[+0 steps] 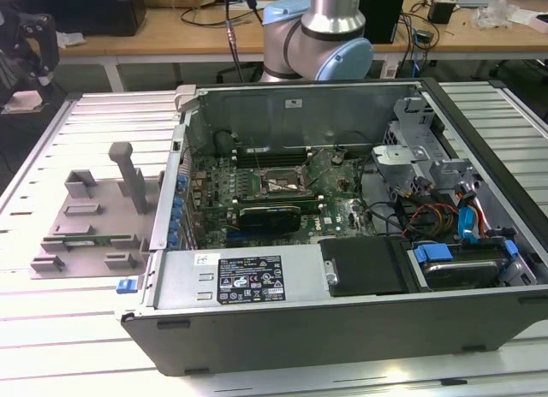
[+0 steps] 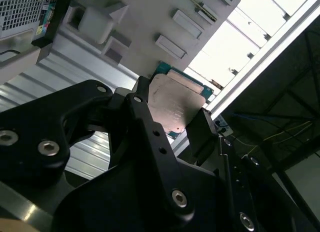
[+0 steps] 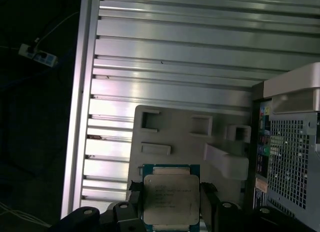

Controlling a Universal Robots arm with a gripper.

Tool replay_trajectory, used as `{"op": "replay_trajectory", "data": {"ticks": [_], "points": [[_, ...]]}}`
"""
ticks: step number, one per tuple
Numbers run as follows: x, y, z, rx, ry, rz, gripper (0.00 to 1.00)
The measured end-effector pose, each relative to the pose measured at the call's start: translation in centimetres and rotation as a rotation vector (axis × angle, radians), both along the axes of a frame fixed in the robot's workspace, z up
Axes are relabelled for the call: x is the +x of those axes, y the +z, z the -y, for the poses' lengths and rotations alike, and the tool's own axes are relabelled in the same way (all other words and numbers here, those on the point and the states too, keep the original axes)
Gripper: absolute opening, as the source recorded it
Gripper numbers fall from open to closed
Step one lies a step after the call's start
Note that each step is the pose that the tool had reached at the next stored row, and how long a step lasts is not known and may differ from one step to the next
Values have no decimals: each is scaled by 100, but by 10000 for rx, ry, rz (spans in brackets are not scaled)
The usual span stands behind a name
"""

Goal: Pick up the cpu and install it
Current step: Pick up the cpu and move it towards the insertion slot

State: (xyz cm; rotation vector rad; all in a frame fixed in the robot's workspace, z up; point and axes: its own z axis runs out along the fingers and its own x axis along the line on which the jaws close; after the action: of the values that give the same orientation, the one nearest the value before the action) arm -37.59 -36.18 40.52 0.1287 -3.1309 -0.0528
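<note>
Hand [image 2: 172,112] is pinching the cpu [image 2: 176,99] by two opposite edges, one finger on each side. The metal top faces both wrist views. The cpu sits square between the fingers and, as far as I can judge, hangs clear above the grey tray [image 3: 185,137] on the ribbed surface [image 3: 175,57]. The computer case [image 3: 292,142] stands just beside the tray. The socket [image 1: 278,185] inside it lies well apart from the tray, toward the exterior view's right.

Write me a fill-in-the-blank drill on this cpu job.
The hand is shut on the ___. The grey tray lies to the exterior view's ___ of the computer case. In the first wrist view, the grey ___ lies behind the hand. Missing: cpu; left; tray.
</note>
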Motion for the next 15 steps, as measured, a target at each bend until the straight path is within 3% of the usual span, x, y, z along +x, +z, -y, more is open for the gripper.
{"op": "replay_trajectory", "data": {"ticks": [15], "points": [[382,0,7,0,0,-3,55]]}}
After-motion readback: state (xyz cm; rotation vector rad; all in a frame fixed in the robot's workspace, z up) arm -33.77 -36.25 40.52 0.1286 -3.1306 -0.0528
